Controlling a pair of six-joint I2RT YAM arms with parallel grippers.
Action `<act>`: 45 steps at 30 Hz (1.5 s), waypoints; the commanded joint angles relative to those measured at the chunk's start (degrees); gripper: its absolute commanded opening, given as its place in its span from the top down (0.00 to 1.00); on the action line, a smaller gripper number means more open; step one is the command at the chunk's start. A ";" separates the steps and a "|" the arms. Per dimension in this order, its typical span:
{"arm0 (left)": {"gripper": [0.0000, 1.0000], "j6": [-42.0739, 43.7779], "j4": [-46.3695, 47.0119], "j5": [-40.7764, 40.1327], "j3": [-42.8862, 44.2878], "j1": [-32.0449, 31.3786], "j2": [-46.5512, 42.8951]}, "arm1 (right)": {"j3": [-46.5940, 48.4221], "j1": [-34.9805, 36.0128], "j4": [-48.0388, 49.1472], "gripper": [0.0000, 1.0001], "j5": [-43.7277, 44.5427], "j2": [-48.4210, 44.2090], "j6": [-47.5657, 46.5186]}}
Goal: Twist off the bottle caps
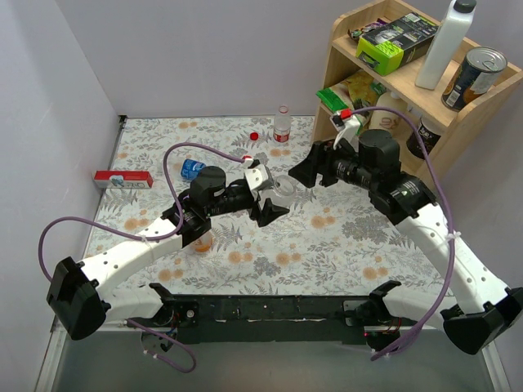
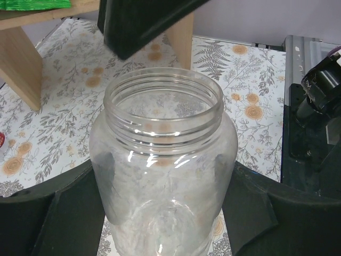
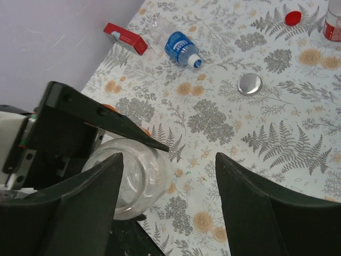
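Squat clear bottle [image 2: 162, 128]: mouth bare, clamped by left fingers [image 2: 42, 224], likely as anchor. Silver cap [image 3: 249, 84]: on counter [image 3: 298, 133]. Right fingers [image 3: 266, 213]: wide apart, empty.

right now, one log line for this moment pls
left hand: shut on squat clear plastic bottle, mouth open | right hand: open, empty | round silver cap: off, on table

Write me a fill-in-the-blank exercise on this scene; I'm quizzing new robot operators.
The left gripper holds the clear jar, which has ___ cap on.
The right gripper has its jaws ___.
The blue-labelled bottle lies on its ___.
The loose cap nearest the upright bottle is ___.
Missing words: no; open; side; red.
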 commanded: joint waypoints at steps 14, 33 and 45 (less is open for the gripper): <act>0.51 -0.02 -0.44 -0.70 1.34 -0.18 1.01 | 3.97 9.72 -3.89 0.16 4.00 -0.42 -2.06; 0.50 -0.11 -0.44 -0.61 1.42 -0.36 1.09 | 2.04 10.25 -2.22 0.17 5.59 0.37 -3.29; 0.50 -0.28 -0.17 -1.05 1.34 -0.36 0.83 | 0.72 10.34 -0.73 0.51 3.39 1.95 -3.29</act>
